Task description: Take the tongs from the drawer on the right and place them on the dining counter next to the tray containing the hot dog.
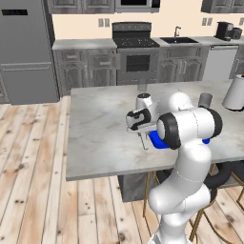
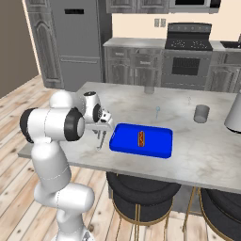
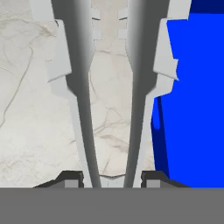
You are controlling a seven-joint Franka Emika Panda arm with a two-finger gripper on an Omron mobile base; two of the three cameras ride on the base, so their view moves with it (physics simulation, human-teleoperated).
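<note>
Marble desk fills the foreground of a dark-cabinet kitchen, with wood flooring around it. At its near-left part the claw points down, closed on the tongs, pinching their two arms near the joined end; in the hand view both silvery arms run straight from the fingertips across the picture, level above the marble. So the tongs are held roughly level, long axis horizontal, working tips pointing sideways and close to the stone, whether touching I cannot tell. Just beside them, on the claw's right in the hand view, lies the blue tray with the hot dog on it. This grip looks chosen to lower the tongs beside the tray, not onto it; the task seems near its end, with release left. Further out stand a grey cup and a white kettle.
</note>
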